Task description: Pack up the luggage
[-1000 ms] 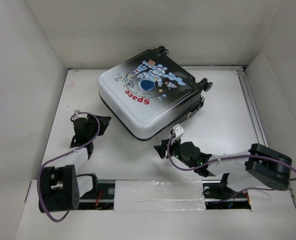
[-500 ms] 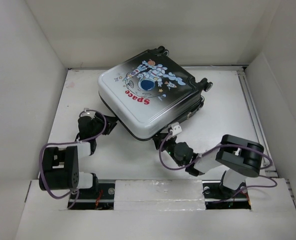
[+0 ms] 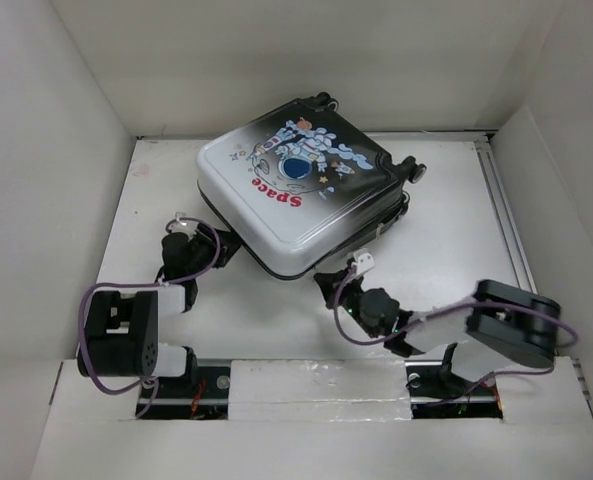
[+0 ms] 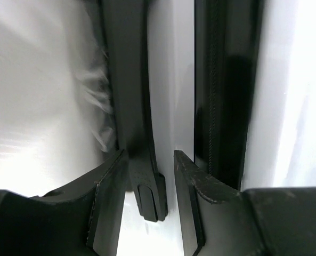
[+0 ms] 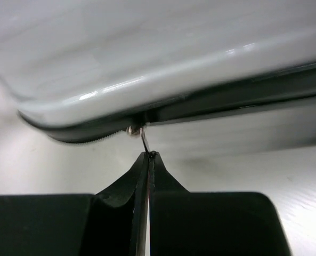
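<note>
On the white table (image 3: pixel 446 230), toward 12 o'clock from the arm bases, the luggage (image 3: pixel 296 195) lies flat and closed, astronaut print and red "Space" facing up. It sits turned at an angle w/ one rounded corner toward 6 o'clock. Black wheels (image 3: pixel 413 170) stick out at its 2 o'clock side; a 2nd pair shows at approx. 12 o'clock. The shell goes white at the near end to black at the far end. The left gripper (image 3: pixel 221 248) is low at the case's 8 o'clock edge, right against the dark seam. In the left wrist view its fingers (image 4: pixel 111 197) stand a narrow gap apart w/ a black tab (image 4: pixel 148 200) between them. One pad is at the tab and the other is clear of it, so there's no grip. The right gripper (image 3: pixel 321 283) is just under the 6 o'clock corner. In the right wrist view its jaws are pressed tight together, pinching a thin metal zip pull (image 5: pixel 144 141) that hangs from the black zip band below the white shell. The right arm's elbow is folded out toward 4 o'clock, and the left arm's is tucked by its base at approx. 7 o'clock.
</note>
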Robot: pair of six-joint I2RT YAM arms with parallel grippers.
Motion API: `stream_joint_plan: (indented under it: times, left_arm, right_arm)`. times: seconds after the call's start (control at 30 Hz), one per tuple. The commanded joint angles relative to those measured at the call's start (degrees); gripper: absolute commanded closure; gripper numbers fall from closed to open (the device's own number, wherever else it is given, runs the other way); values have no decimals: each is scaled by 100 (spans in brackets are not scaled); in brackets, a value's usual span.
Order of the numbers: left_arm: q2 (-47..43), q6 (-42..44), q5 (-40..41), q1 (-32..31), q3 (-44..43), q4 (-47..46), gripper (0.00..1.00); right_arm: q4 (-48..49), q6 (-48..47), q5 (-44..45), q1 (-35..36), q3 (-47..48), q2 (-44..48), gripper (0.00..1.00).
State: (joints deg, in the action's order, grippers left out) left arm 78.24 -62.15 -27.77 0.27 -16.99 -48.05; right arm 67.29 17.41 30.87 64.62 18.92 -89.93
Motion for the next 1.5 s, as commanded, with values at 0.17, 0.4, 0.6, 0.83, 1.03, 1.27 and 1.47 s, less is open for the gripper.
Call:
stream_joint_plan:
  times: [0.17, 0.4, 0.6, 0.83, 1.03, 1.27, 1.47]
  left_arm:
    - [156, -462, 947, -1827, 21, -775, 69]
    - [982, -1211, 1783, -3585, -207, -1663, 69]
    - [1361, -1484, 1872, -3842, -244, -2112, 71]
    - [351, -905, 2223, -3569, -50, -973, 71]
    - [-789, -96, 2662, -3569, -129, 163, 63]
    - [-1163, 36, 3005, -3517, -23, 780, 53]
    - [-556, 36, 2410, -3464, -269, 561, 53]
  right_arm:
    - [-2800, 1001, -158, -1281, -389, 3839, 100]
    - [-5673, 790, -1488, -2243, 165, 5460, 100]
    - [-6464, 1097, -1375, -2261, 25, 5294, 100]
    - [-6289, 1273, -1690, -2823, -336, 5792, 70]
    - [-6869, 1432, -1830, -2982, -529, 6847, 52]
    - [-6563, 1152, -2331, -3034, -381, 6025, 54]
    - [-5922, 606, -2797, -3087, 112, 4476, 53]
